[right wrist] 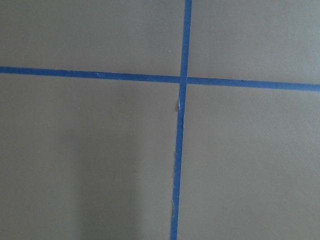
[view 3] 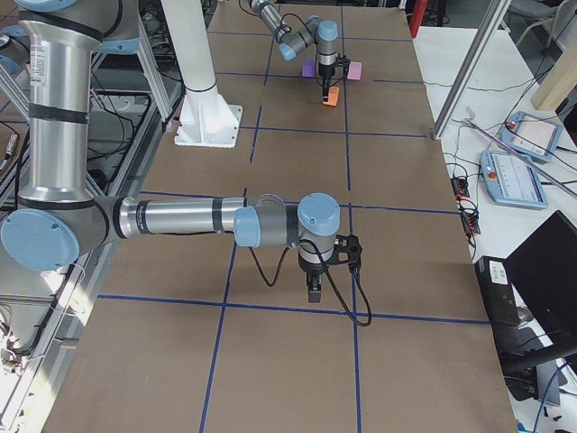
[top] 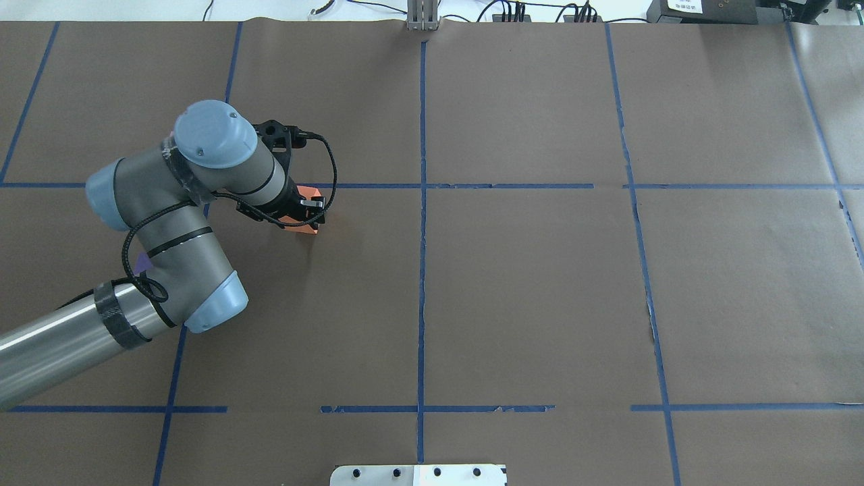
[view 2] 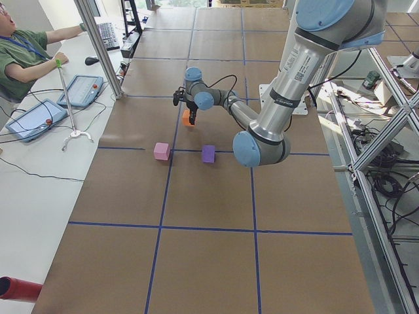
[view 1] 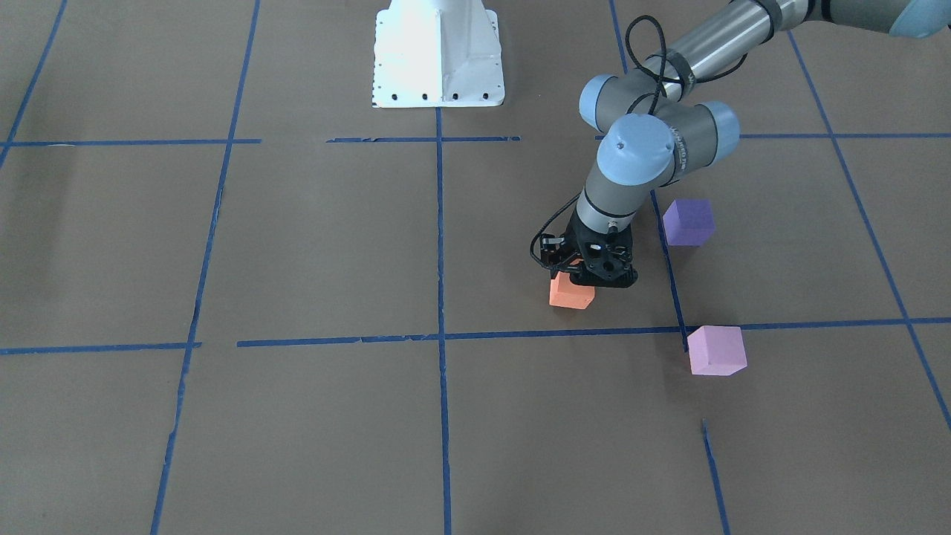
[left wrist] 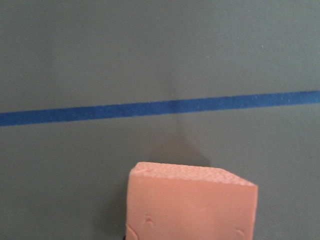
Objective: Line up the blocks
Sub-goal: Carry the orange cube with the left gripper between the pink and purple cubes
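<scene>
My left gripper [view 1: 587,278] stands straight down over the orange block [view 1: 571,292] and is closing on it at table level, just behind a blue tape line. The orange block fills the bottom of the left wrist view [left wrist: 192,202]. The dark purple block [view 1: 688,221] sits on the table beside the left arm, toward the robot. The pale pink block [view 1: 716,350] sits on the tape line further out. In the overhead view the left arm hides the pink block and nearly all of the purple one. My right gripper [view 3: 313,292] shows only in the exterior right view, low over the table; I cannot tell whether it is open or shut.
Brown paper with a blue tape grid [top: 422,185] covers the table. The white robot base [view 1: 438,56] stands at the table's edge. An operator [view 2: 19,55] sits beyond the far edge with tablets. The right wrist view shows a tape crossing [right wrist: 182,80].
</scene>
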Motion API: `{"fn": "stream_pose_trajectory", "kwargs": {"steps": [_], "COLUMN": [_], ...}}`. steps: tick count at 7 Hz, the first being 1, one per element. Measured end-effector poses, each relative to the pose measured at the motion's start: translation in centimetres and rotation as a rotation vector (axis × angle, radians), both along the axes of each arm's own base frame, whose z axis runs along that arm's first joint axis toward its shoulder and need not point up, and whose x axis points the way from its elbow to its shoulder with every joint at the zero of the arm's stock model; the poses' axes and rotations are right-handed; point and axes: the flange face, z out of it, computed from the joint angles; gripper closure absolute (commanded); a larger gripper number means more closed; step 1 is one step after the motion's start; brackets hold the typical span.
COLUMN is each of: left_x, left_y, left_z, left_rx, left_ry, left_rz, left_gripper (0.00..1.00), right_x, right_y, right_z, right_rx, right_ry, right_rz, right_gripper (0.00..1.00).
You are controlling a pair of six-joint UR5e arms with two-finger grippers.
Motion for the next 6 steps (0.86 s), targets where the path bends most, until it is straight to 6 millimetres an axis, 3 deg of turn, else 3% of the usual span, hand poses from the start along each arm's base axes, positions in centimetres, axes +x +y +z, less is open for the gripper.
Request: {"fn": "stream_pose_trajectory", "kwargs": {"steps": [1,2,3,4,5,6], "left_x": [-4.1,-8.5,-11.5,-12.8,-13.0,-12.8], "left_y": [-0.4,-0.6,-0.4,-0.1,0.2,0.4], "left_z": [2.8,7.3,11.2,13.4,14.0,14.2], "left_rx": [-0.009,-0.008,-0.01,-0.018,-0.032,-0.054], "left_ry": [-0.012,-0.054,-0.095,-0.118,-0.115,-0.097], "left_rz": [-0.006,0.002,0.016,0.026,0.04,0.059], "left_gripper": [0.81,0.79,0.75,0.75,0.12,0.0], "right_x": [0.0,0.0,0.0,0.0,0.0,0.0], "right_y": [0.0,0.0,0.0,0.0,0.0,0.0], "right_z": [0.0,0.0,0.0,0.0,0.0,0.0], "right_rx": [0.0,0.0,0.001,0.0,0.0,0.0], "right_ry": [0.0,0.0,0.0,0.0,0.0,0.0], "right_rz": [0.0,0.0,0.0,0.0,0.0,0.0], "right_gripper": [0.0,0.0,0.0,0.0,0.0,0.0]}}
